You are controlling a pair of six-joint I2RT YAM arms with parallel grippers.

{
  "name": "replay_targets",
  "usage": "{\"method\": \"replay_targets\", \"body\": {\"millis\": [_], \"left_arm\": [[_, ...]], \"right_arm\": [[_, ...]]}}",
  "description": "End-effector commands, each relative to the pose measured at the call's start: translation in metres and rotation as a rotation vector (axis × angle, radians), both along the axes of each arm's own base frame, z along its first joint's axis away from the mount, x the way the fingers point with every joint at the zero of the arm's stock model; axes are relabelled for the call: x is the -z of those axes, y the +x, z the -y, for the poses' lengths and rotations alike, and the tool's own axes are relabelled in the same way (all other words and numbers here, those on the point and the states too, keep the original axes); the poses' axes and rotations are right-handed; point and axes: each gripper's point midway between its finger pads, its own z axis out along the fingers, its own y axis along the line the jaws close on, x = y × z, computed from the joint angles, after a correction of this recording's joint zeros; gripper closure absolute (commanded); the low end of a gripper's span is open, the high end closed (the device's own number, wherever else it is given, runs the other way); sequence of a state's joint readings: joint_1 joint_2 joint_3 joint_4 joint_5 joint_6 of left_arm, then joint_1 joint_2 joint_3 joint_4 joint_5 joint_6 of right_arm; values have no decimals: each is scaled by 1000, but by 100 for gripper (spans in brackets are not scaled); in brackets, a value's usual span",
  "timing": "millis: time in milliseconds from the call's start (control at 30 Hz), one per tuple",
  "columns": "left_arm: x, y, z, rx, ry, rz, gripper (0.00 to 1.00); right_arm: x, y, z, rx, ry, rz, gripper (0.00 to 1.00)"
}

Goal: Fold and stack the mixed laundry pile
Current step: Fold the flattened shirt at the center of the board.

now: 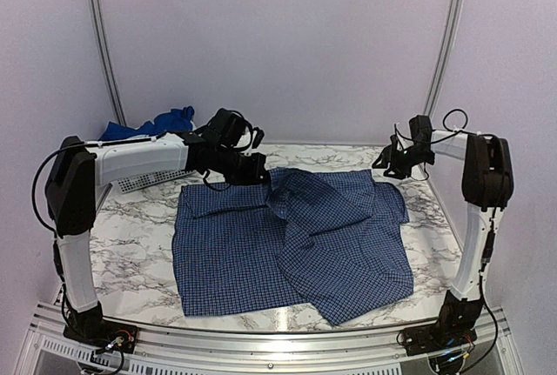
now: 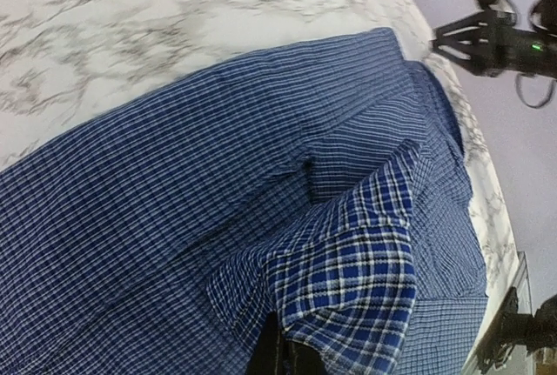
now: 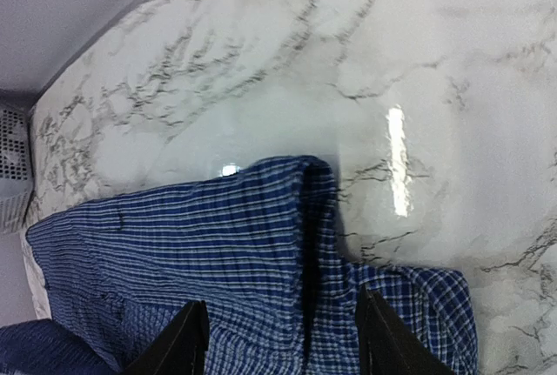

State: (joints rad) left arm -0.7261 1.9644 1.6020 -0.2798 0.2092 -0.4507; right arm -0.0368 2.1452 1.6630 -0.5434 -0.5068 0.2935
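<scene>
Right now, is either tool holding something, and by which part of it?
The left tool is shut on the checked shirt, pinching a raised fold at its far edge. The right tool is open and holds nothing.

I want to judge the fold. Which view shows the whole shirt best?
The top view: the entire shirt lies spread on the table, a flap folded across its middle. The left wrist view shows only a close stretch with a raised fold; the right wrist view shows only one edge.
</scene>
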Motion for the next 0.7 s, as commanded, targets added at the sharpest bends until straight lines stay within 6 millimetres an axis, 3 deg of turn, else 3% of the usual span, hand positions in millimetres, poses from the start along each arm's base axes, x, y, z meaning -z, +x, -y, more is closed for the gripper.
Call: {"method": "replay_targets", "body": {"millis": [0, 133, 267, 367, 500, 667], "left_arm": [[0, 18, -31, -175, -70, -61, 100], [21, 24, -58, -270, -59, -102, 100], [35, 28, -87, -361, -27, -118, 100], [44, 27, -109, -422, -9, -128, 100], [63, 23, -131, -486, 19, -162, 100], [88, 21, -141, -511, 34, -225, 100]], "right_arm": [[-55, 3, -56, -161, 76, 174, 49], [-12, -14, -93, -271, 125, 69, 53], [35, -27, -91, -261, 117, -55, 55], [50, -30, -83, -239, 90, -94, 55], [37, -22, -77, -212, 93, -65, 53], [-11, -1, -79, -198, 115, 47, 50]]}}
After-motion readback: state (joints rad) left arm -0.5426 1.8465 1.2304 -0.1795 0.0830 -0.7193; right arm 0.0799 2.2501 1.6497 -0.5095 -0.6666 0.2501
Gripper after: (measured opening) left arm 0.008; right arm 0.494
